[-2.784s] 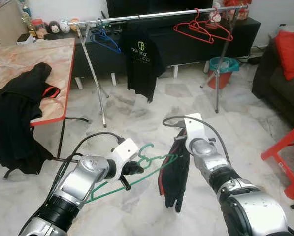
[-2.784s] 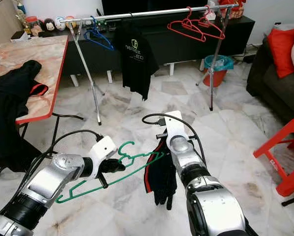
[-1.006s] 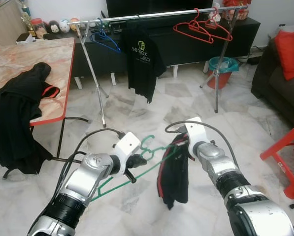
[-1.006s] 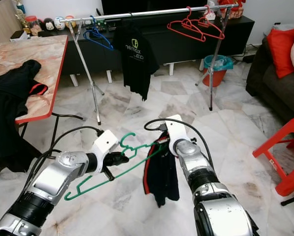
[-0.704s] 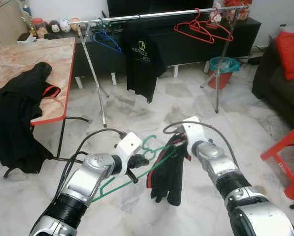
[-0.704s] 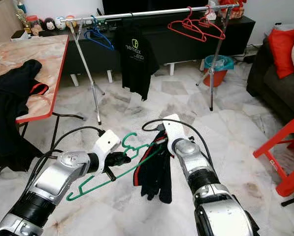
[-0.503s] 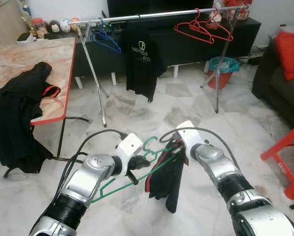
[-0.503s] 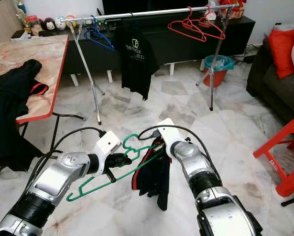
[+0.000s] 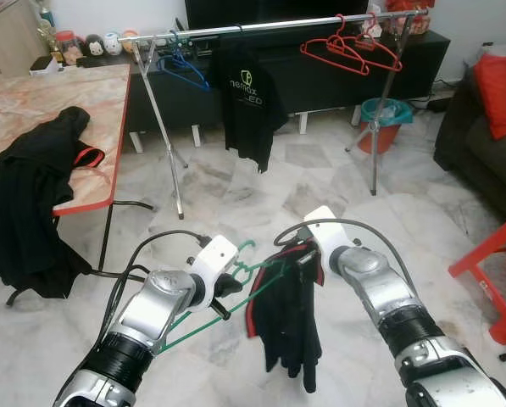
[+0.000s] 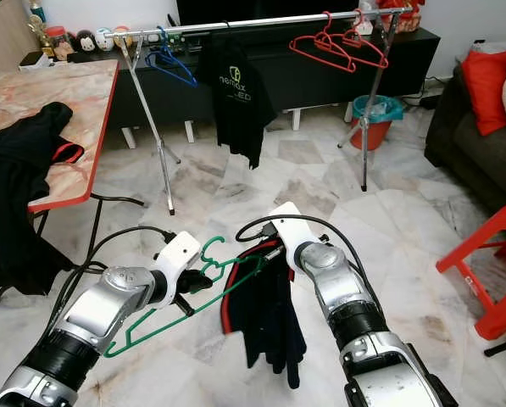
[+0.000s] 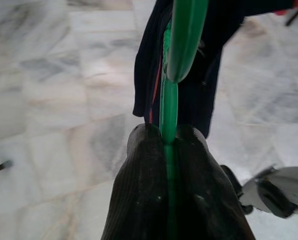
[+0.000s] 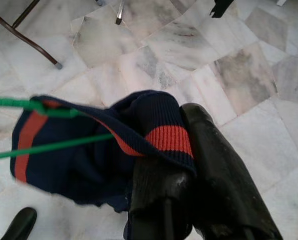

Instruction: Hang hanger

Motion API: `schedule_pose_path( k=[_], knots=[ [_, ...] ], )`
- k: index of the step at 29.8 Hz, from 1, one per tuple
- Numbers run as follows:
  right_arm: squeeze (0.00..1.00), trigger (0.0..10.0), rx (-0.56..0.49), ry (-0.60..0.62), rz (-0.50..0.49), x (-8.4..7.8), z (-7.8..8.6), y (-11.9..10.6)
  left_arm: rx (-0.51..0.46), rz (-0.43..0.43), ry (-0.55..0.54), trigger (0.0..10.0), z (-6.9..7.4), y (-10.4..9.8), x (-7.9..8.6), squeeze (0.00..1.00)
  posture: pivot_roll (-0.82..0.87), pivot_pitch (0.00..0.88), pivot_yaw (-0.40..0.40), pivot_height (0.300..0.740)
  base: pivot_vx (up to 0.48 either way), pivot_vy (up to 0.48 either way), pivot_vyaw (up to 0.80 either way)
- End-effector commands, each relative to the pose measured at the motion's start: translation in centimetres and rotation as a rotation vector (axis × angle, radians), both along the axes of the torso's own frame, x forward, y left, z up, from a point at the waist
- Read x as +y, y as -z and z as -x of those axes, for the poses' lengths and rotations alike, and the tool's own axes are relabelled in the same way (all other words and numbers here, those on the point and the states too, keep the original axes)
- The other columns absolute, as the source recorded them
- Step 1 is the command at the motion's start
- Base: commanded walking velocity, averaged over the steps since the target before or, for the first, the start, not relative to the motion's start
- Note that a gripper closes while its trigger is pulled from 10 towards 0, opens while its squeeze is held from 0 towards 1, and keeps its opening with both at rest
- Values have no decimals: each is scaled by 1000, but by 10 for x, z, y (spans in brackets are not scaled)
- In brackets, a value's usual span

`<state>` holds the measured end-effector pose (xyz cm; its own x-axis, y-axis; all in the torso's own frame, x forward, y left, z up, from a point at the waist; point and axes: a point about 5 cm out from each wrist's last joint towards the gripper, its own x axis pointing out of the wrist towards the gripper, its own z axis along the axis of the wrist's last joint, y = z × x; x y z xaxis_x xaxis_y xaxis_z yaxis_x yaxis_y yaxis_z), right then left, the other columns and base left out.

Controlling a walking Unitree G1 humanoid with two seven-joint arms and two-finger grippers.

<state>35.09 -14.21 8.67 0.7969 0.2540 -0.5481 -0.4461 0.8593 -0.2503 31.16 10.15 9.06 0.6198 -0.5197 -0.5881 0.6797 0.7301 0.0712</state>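
The left pincer (image 9: 227, 287) is clamped tight on the green hanger (image 9: 254, 273). The right pincer (image 9: 306, 259) pinches the dark garment (image 9: 286, 326), whose collar is draped over the hanger's right end, above the marble floor (image 9: 236, 195).

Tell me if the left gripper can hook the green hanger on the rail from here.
Probably not: the left gripper holds the green hanger low, and the rail stands across open floor.
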Motion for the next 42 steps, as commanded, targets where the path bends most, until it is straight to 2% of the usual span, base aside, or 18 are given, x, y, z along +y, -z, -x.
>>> schedule_pose_path(
  k=[1,6,10,11,16,20,22,26,29,31,34,38,42],
  knots=[
    [0,10000,-42,4,-1,2,-2,-10,-24,-49,-89,10000,-8,-2,11,0,37,5,16,740,0,0,0],
    [0,10000,-36,-31,-11,7,3,-13,-72,-19,-102,10000,-13,-8,8,0,36,7,16,740,0,0,0],
    [0,10000,-26,-46,-17,2,8,-14,-86,49,-48,10000,-11,-15,-2,0,32,11,16,740,0,0,0],
    [0,10000,-43,-53,-47,1,8,-19,-81,83,-30,10000,-10,-16,-4,0,32,11,16,740,0,0,0],
    [0,10000,-66,-85,-156,8,13,-33,-78,110,14,10000,-7,-18,-7,0,30,13,16,740,0,0,0],
    [0,10000,-85,-90,-131,7,16,-36,-77,191,105,10000,-1,-25,-12,0,28,15,16,740,0,0,0],
    [0,10000,-92,-62,-120,3,16,-36,-76,173,140,10000,1,-25,-11,0,29,15,16,740,0,0,0],
    [0,10000,-96,-79,-154,8,19,-46,-86,118,100,10000,-3,-21,-5,0,29,16,17,740,0,0,0],
    [0,10000,-104,-102,-159,13,22,-50,-90,132,53,10000,-8,-23,-4,0,24,16,16,740,0,0,0],
    [0,10000,-106,-124,-176,14,25,-51,-74,157,118,10000,-2,-23,-12,0,22,18,17,740,0,0,0],
    [0,10000,-108,-141,-202,17,27,-56,-64,143,147,10000,2,-22,-14,0,23,19,18,740,0,0,0],
    [0,10000,-106,-184,-193,21,31,-59,-65,138,136,10000,1,-21,-13,0,21,19,18,740,0,0,0],
    [0,10000,-91,-286,-236,29,44,-62,-68,158,142,10000,1,-22,-16,0,19,18,17,740,0,0,0]
  ],
)
